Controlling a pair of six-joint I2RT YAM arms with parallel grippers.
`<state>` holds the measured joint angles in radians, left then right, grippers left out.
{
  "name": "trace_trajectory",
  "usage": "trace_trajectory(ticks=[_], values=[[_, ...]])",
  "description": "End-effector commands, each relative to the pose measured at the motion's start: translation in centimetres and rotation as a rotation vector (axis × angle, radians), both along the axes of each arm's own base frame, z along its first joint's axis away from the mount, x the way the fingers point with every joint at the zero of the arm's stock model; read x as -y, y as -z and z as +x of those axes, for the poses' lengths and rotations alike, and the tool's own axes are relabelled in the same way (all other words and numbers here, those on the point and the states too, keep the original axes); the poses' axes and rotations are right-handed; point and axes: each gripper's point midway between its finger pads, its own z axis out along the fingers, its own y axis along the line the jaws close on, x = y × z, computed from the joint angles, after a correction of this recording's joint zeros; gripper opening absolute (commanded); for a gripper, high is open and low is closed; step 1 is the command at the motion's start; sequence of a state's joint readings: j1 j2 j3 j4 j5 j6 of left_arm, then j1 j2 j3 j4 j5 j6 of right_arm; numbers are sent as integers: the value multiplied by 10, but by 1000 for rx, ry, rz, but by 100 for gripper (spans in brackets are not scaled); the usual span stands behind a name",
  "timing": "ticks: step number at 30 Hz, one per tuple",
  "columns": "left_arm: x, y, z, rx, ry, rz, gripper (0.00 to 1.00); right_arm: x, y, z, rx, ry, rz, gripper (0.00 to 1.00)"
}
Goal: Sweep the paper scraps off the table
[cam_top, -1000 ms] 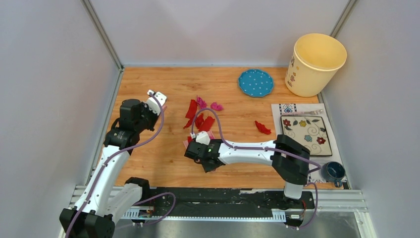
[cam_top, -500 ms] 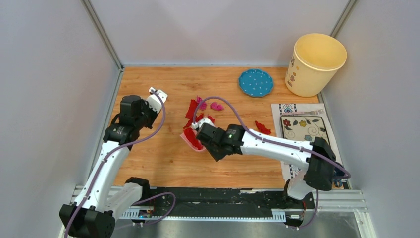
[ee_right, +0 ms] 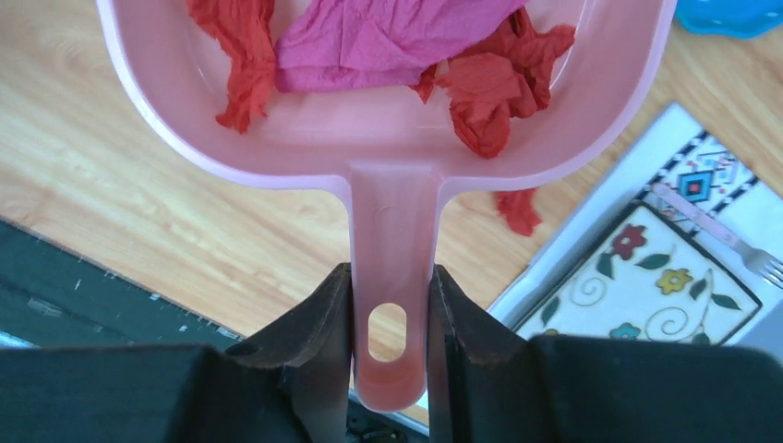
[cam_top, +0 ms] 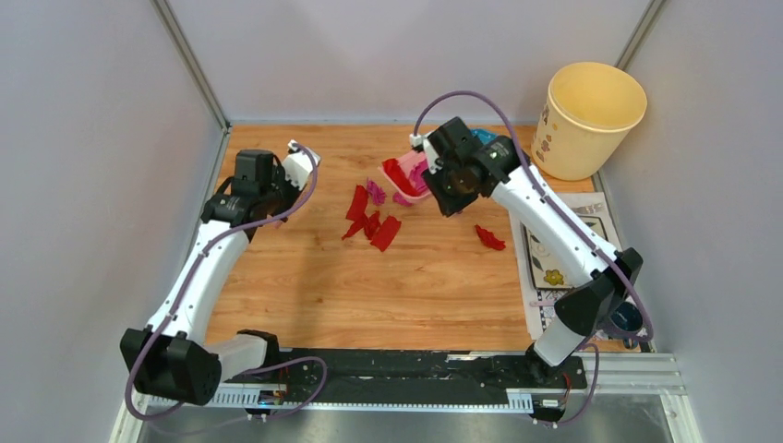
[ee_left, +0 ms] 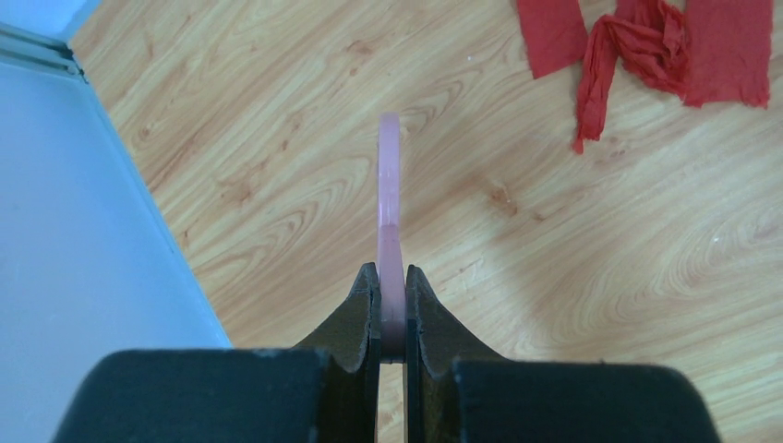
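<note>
I see a cream-yellow plastic bin far right, a white patterned placemat nearer, a dark blue mug at its near end.

At left: reaching toward 12 o'clock with the white-and-black left arm, wrist turned to 2 o'clock, left pincer closed tight on a thin pale pink plastic handle. At right: stretching to 11 o'clock, right pincer clamping a pale pink plastic dustpan by its handle.

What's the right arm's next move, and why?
Probably carry the dustpan over the yellow bin and tip it: the right gripper is shut on its handle, paper scraps lie in it, and the bin stands open close by.
</note>
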<state>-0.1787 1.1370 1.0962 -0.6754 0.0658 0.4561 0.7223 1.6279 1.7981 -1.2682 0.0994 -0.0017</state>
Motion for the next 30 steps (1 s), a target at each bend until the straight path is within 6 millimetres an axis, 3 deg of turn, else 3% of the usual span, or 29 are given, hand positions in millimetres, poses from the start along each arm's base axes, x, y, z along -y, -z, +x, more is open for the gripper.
trace_trajectory(ticks=[1, 2, 7, 11, 16, 22, 26, 28, 30], values=[[11, -20, 20, -3, 45, -26, 0, 48, -1, 28, -65, 54, -66, 0], [15, -30, 25, 10, 55, -38, 0, 52, -5, 39, -57, 67, -63, 0], [25, -31, 40, -33, 86, -61, 0, 104, -12, 84, -43, 211, -83, 0], [20, -26, 42, -65, 81, -24, 0, 141, -19, 116, -9, 306, -88, 0], [10, -22, 43, -89, 61, 32, 0, 179, -46, 153, 117, 382, -93, 0], [9, -19, 39, -138, 55, 41, 0, 239, -61, 180, 216, 529, -157, 0], [11, -16, 36, -173, 65, 32, 0, 267, -77, 190, 298, 577, -175, 0], [10, -12, 36, -187, 57, 38, 0, 302, -89, 195, 358, 660, -191, 0], [9, -11, 37, -190, 52, 39, 0, 323, -102, 203, 426, 722, -182, 0]])
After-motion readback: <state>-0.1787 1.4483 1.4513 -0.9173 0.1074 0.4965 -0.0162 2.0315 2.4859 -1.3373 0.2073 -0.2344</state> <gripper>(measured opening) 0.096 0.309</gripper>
